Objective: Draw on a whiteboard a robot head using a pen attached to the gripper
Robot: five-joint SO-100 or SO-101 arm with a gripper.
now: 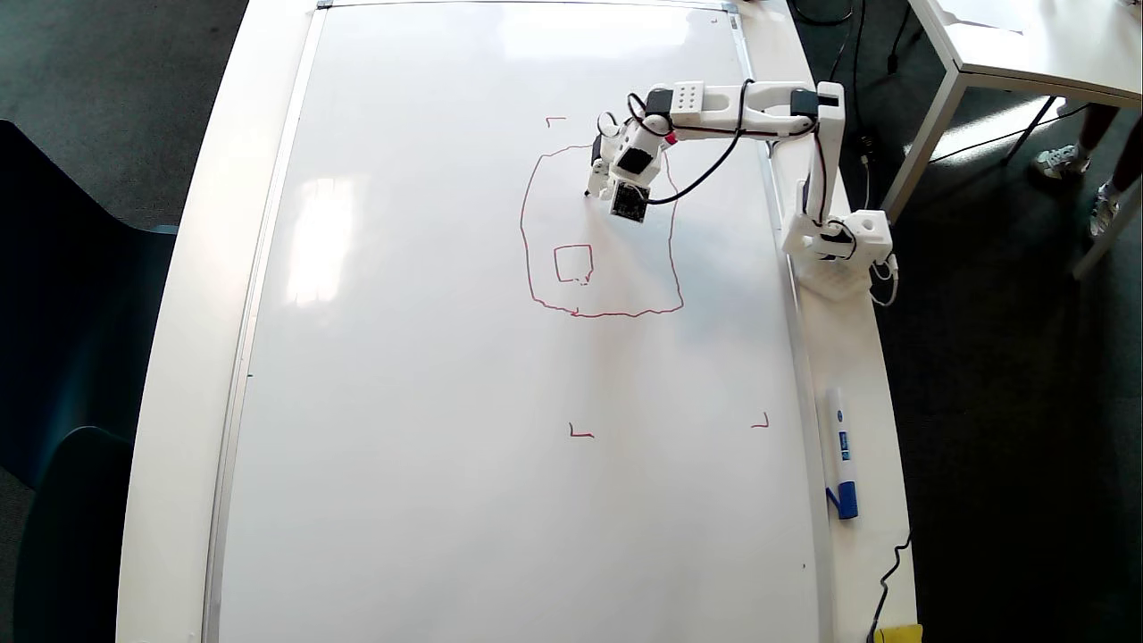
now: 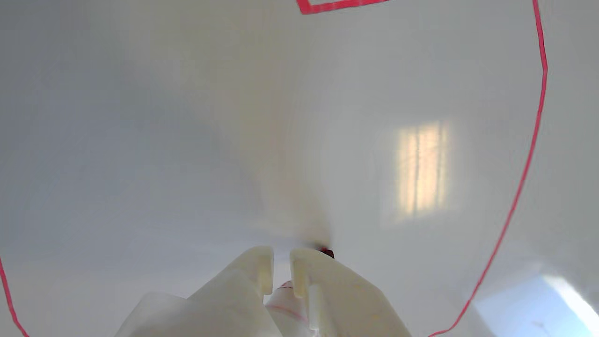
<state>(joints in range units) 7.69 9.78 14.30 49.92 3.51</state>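
Observation:
The whiteboard (image 1: 429, 402) fills most of the overhead view. On it is the robot head (image 1: 527, 241), a wobbly red rounded outline with one small rectangle (image 1: 573, 263) inside. My gripper (image 1: 596, 179) hangs over the upper part of the outline, shut on the pen (image 1: 591, 186), whose tip meets the board. In the wrist view the white gripper (image 2: 281, 255) comes in from the bottom edge with the pen (image 2: 285, 299) between its fingers (image 2: 259, 269). The red tip (image 2: 326, 252) rests on the whiteboard (image 2: 164, 140). The outline (image 2: 529, 154) curves down the right and the rectangle (image 2: 337, 4) shows at the top.
Small red corner marks (image 1: 580, 433) (image 1: 761, 421) (image 1: 555, 119) sit on the board. The arm's base (image 1: 835, 246) stands at the right edge. A blue-capped marker (image 1: 842, 455) lies beside the board. A white table (image 1: 1027, 54) and a person's feet (image 1: 1063, 161) are at the top right.

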